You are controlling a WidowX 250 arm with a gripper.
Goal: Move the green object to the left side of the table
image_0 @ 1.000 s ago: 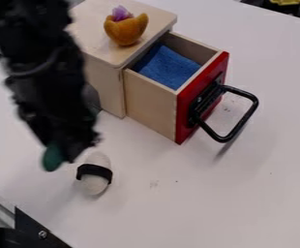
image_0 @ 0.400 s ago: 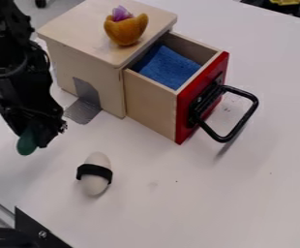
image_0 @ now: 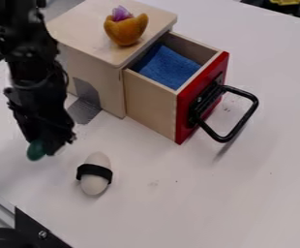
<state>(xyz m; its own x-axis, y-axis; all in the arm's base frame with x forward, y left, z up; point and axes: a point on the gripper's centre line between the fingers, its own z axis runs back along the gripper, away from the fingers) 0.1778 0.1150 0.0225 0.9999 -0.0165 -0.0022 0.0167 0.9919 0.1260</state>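
Pinching the green object (image_0: 36, 150) in the fingers (image_0: 50, 145), banded egg (image_0: 95, 183) near them; probably at placing: lower to the desk (image_0: 159, 208) beneath them, then let go.

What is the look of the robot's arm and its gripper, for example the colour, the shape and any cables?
The arm is black, with bulky joints and an uneven, knobbly outline. A thin dark loop, probably a cable, bows out along one side. The gripper is black too and narrower towards its end.
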